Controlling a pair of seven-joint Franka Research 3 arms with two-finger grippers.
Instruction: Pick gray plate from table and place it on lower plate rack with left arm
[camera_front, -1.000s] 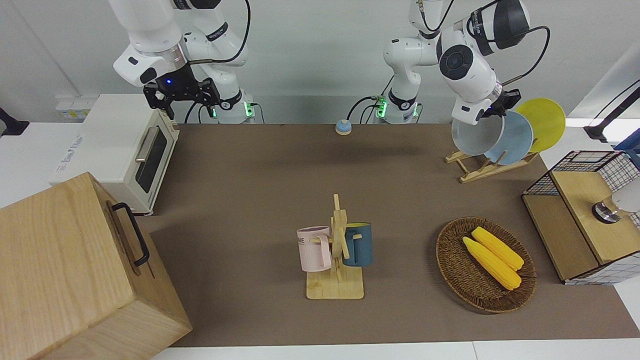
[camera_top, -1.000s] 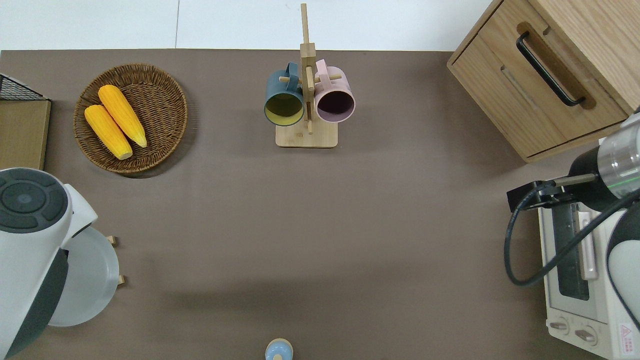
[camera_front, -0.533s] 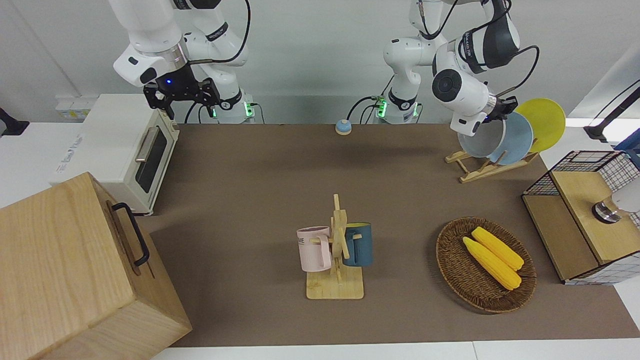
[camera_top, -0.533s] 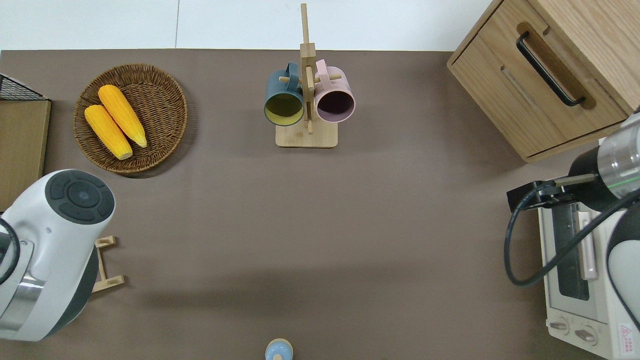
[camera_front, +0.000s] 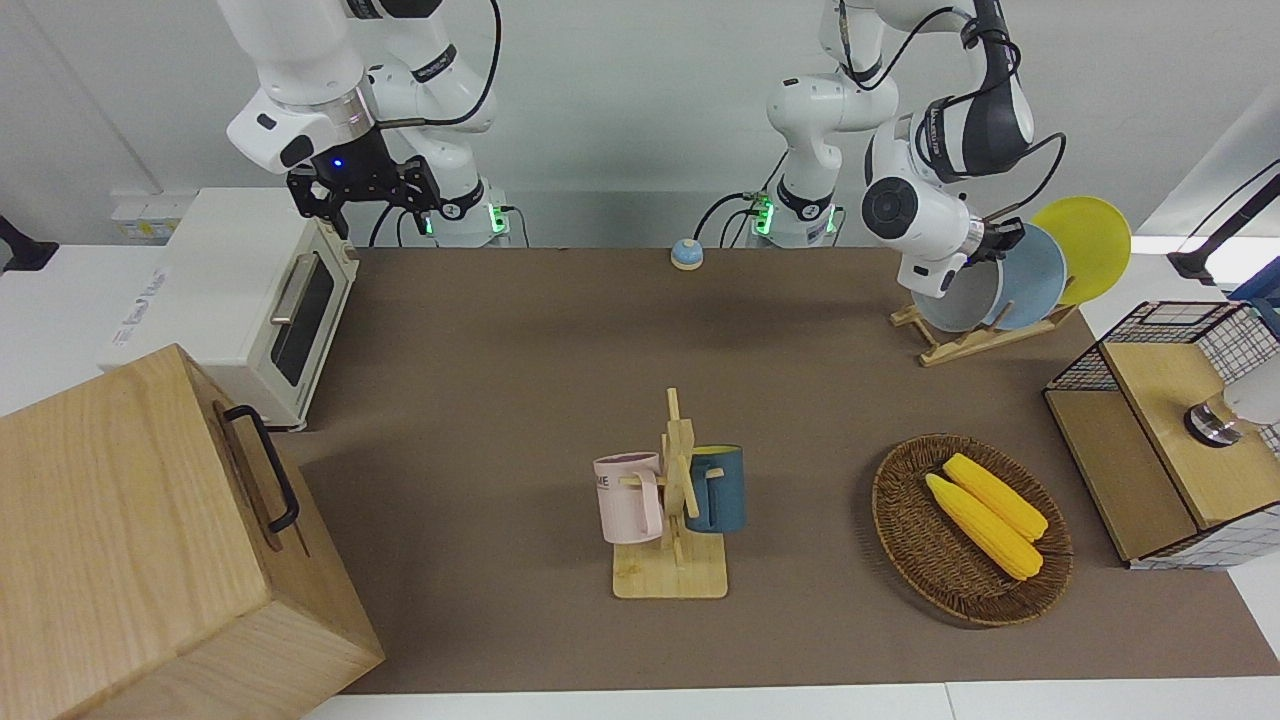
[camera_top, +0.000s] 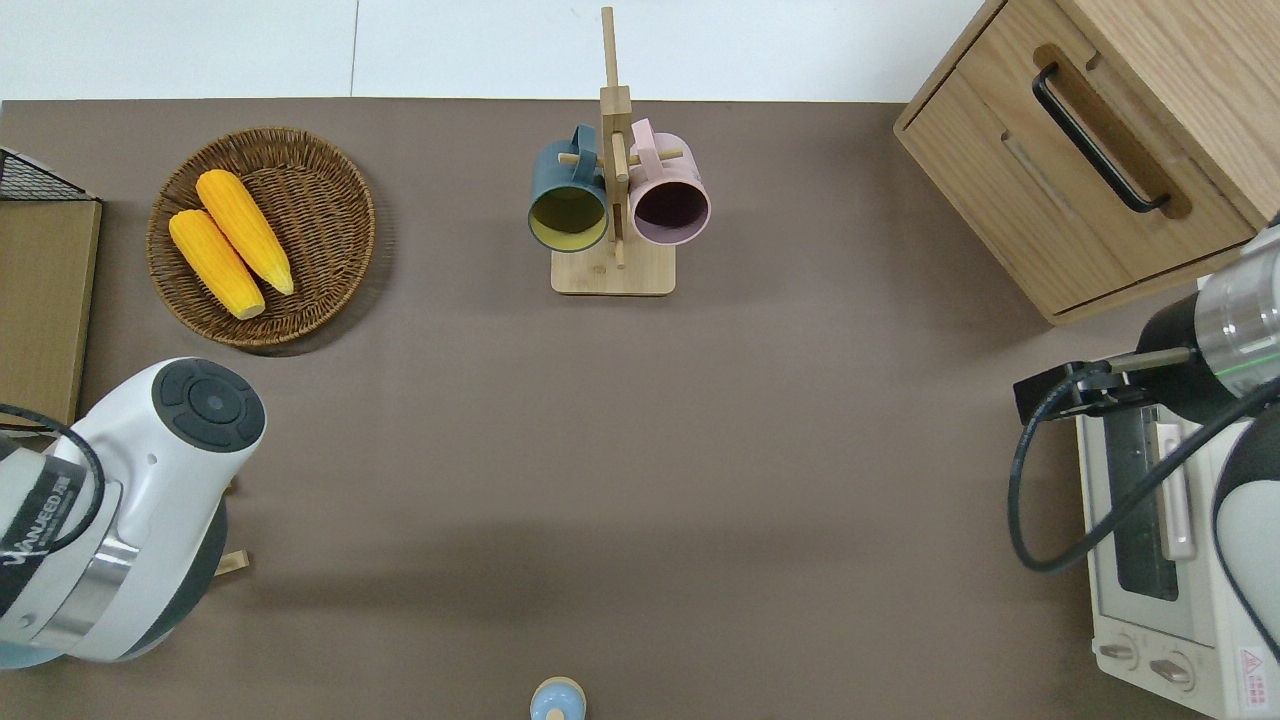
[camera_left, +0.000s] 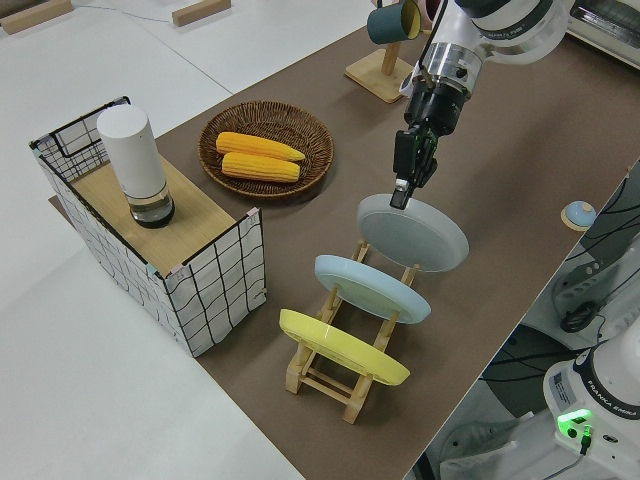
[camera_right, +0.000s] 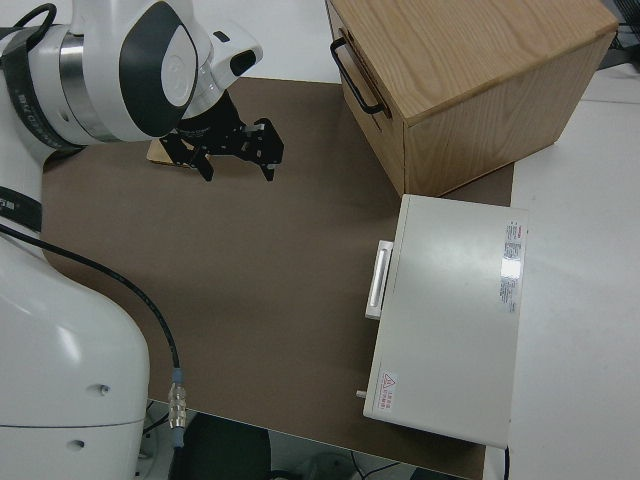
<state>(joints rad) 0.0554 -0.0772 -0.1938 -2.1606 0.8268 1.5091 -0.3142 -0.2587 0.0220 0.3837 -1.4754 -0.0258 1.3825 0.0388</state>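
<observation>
At the upper right of the front frame, the left pincer pinches the upper rim of the gray plate, its fingers closed narrowly on the edge; the left side frame shows the same grip at upper centre, with the left pincer on the rim of the gray plate. The plate hangs tilted just above the end slot of the lower plate rack, its lower edge coming down toward the wooden rails. A sky-blue plate sits in the slot next along, and a yellow plate in the one after it, all three leaning the same way. The rack stands on the brown tabletop toward the left arm's end. In the overhead frame the left arm's wrist at the lower left hides the plate almost wholly. Lower right in the front frame lies a wicker basket holding two corn cobs. The right arm is parked, and the right pincer has its fingers spread wide in the right side frame.
</observation>
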